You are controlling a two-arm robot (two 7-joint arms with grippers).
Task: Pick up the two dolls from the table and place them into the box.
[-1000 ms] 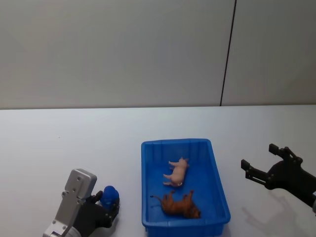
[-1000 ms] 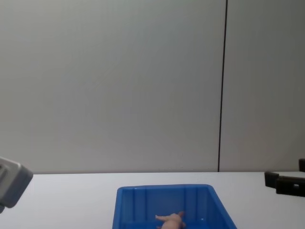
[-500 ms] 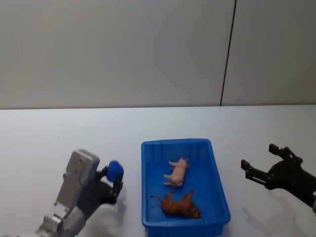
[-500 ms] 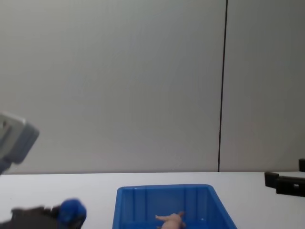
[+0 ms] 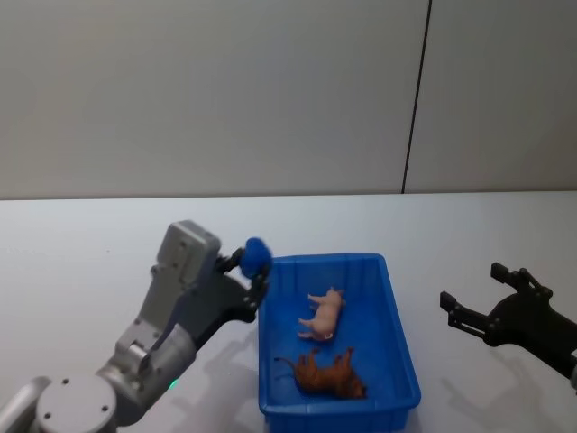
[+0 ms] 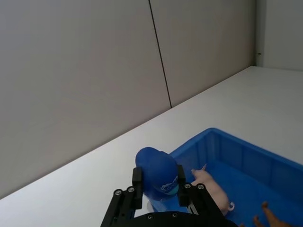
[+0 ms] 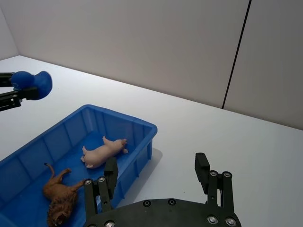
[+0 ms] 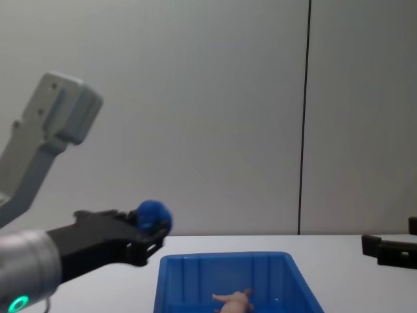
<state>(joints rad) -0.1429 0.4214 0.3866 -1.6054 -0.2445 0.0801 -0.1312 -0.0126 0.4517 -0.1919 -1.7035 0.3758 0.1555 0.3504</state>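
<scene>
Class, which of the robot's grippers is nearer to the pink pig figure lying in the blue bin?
Left. The left gripper, shut on a blue toy, hangs at the bin's left rim near the pink pig; the right gripper hovers open beyond its right side.

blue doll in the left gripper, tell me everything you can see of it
The blue doll is a small, rounded, deep blue figure, smooth and soft-looking, with a pale teal band and dark marks low on it. The left gripper is shut on it, one finger on each side. It hangs in the air at the box's far left corner, above the rim and clear of the table.
</scene>
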